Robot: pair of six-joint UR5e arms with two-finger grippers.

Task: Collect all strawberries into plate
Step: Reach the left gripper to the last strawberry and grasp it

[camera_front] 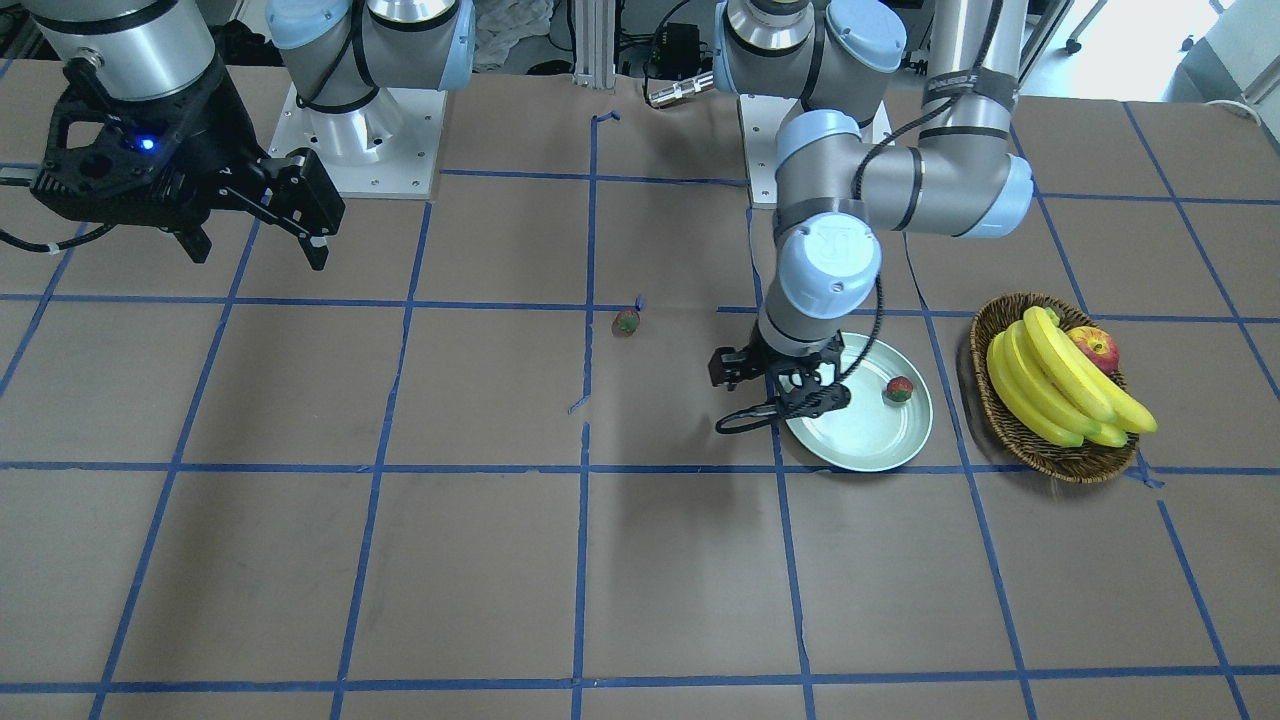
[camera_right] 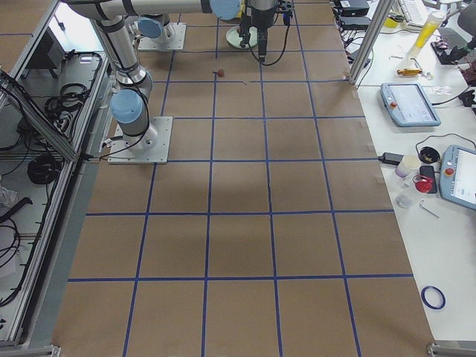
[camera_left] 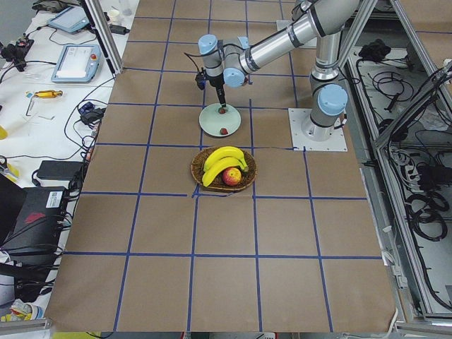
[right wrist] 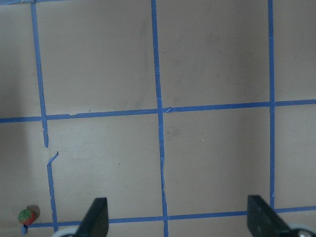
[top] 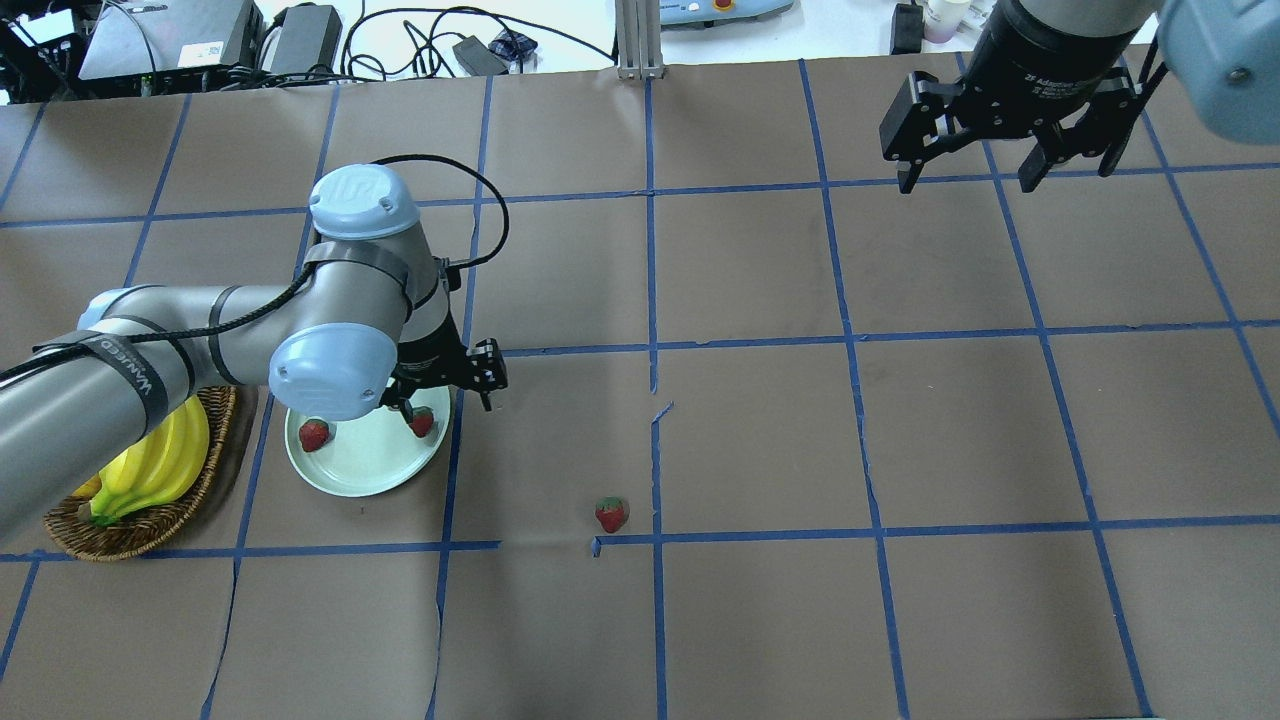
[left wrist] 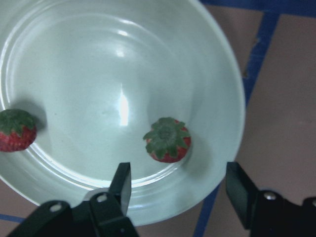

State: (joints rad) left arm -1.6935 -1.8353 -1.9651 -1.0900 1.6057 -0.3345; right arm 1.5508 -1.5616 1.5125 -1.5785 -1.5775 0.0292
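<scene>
The mint-green plate [top: 365, 472] [camera_front: 860, 440] [left wrist: 98, 59] holds two strawberries: one near its outer side [top: 314, 434] [camera_front: 899, 389] [left wrist: 16, 130] and one under my left gripper [top: 423, 420] [left wrist: 168, 139]. My left gripper [top: 430, 402] [camera_front: 800, 385] [left wrist: 178, 175] hovers over the plate's inner rim, open, with its fingers wide apart and clear of the berry. The third strawberry [top: 611, 514] [camera_front: 626, 322] [right wrist: 26, 216] lies on the table near the centre line. My right gripper [top: 968, 183] [camera_front: 258, 255] [right wrist: 178, 219] is open, empty and held high, far away.
A brown wicker basket [top: 130, 530] [camera_front: 1010, 430] with bananas [camera_front: 1060, 390] and an apple [camera_front: 1097, 348] stands just beyond the plate on my left. Blue tape lines grid the brown table.
</scene>
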